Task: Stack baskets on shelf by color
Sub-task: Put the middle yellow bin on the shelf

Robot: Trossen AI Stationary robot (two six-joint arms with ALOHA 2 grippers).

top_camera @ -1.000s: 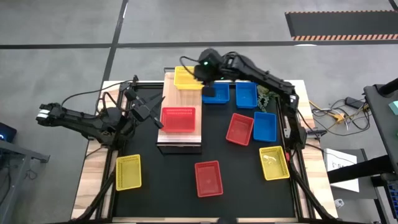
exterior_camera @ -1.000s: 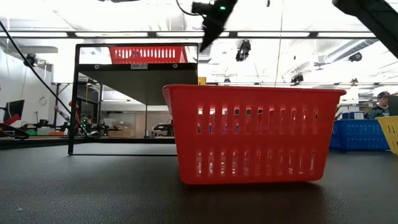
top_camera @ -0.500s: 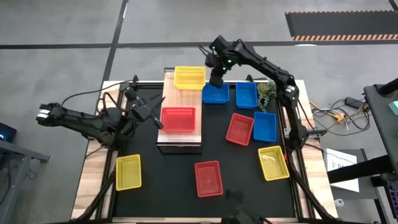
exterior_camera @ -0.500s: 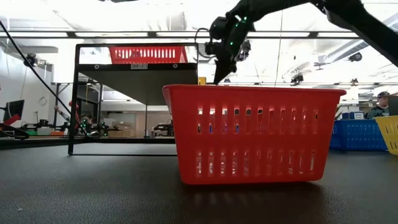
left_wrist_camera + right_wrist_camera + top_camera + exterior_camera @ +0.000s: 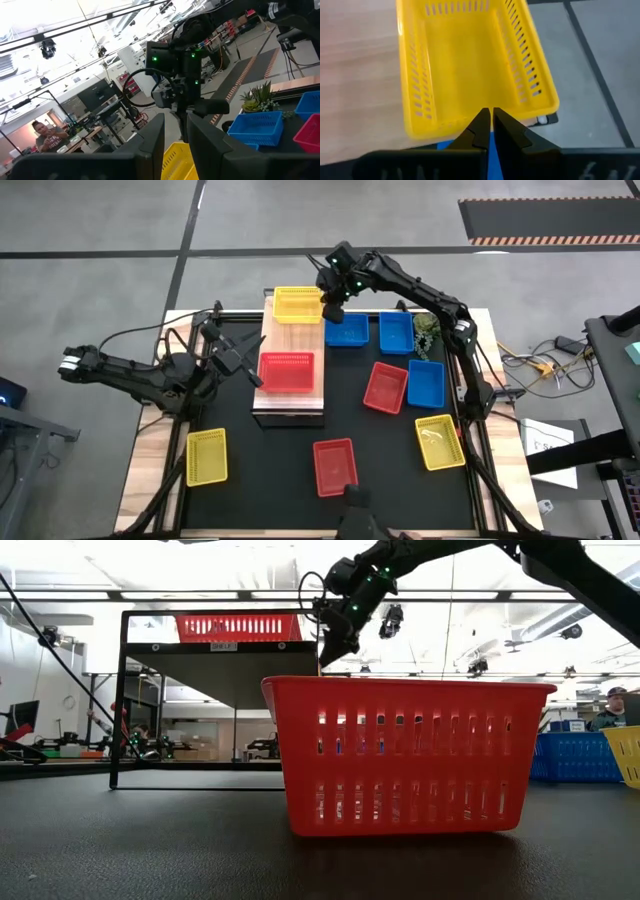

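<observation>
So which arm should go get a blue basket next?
Probably the right: its gripper hovers by the shelf's far end, right beside a blue basket. The left gripper waits across the shelf.

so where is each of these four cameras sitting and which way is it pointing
High: overhead, straight down on the table; both arms, the shelf.
Low: table height, level across; a red basket close, the right gripper above.
Left wrist: on the left arm, facing the right arm; own dark fingers.
Right wrist: down on the yellow basket; own fingertips nearly together.
Shared: high view shows that yellow basket on the shelf.
</observation>
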